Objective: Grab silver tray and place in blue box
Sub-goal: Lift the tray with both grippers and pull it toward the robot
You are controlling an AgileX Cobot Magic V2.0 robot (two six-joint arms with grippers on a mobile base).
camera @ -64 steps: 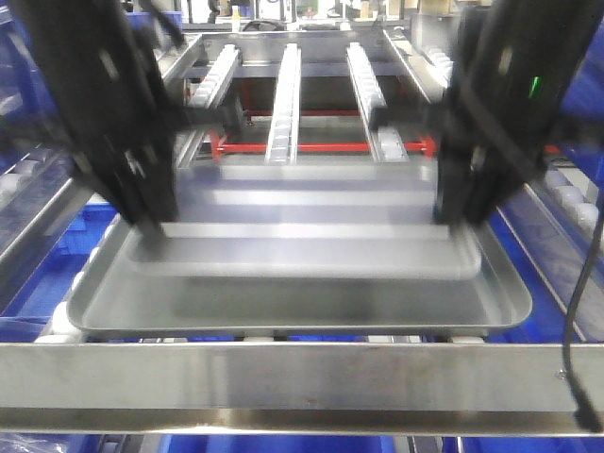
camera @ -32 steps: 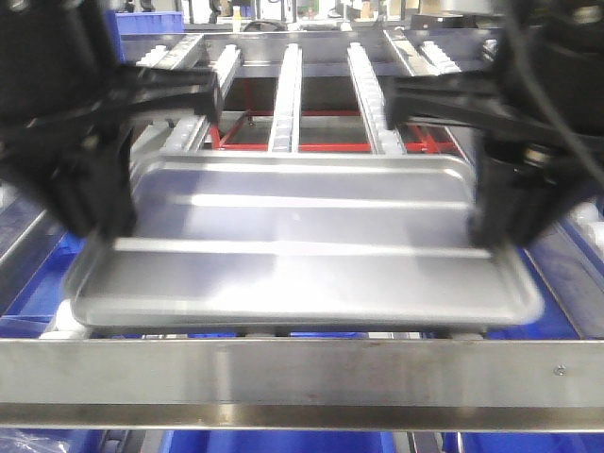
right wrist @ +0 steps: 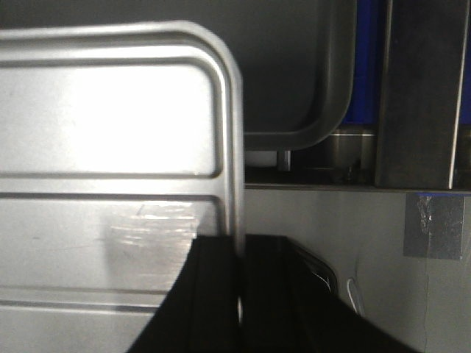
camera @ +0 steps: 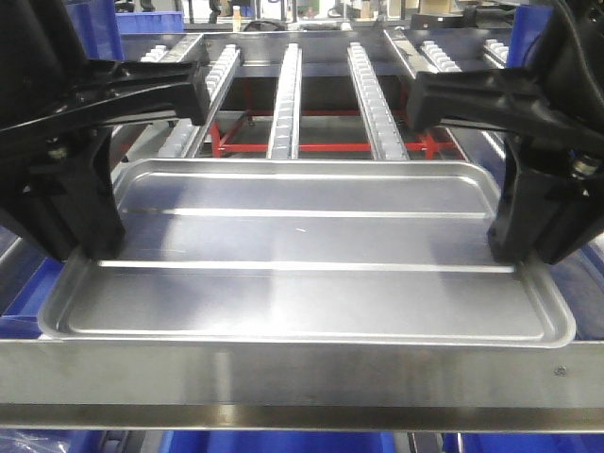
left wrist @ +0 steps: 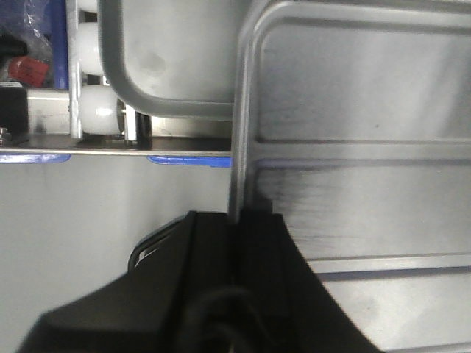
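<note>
1. The desk [camera: 302,373] was a steel rack of roller rails [camera: 286,104] with a red crossbar [camera: 311,148] behind. Blue plastic [camera: 283,442] showed beneath its front beam; whether that was the blue box could not be told.
2. The silver tray [camera: 302,236] hung level between the two arms, its near long edge over the front beam. Whether it touched the beam could not be told.
3. The left end effector [camera: 90,250] was closed on the rim of the tray's left short edge. In the left wrist view its black fingers [left wrist: 257,243] straddled that rim with no gap.
4. The right end effector [camera: 519,255] pinched the opposite short edge the same way, as the right wrist view showed [right wrist: 239,246].
5. A larger plain tray [left wrist: 169,59] lay below on the rollers, its rounded corner visible past the held tray's edge in both wrist views.
6. The tray was shallow, rectangular and shiny, with rounded corners, a raised rim and two long ridges along its bottom.
7. It looked stiff, light and slick. The thin rim gave little to bite on, so opposed grips at the middle of both short edges seemed best. Uneven lifting could tilt it or let it slip.
</note>
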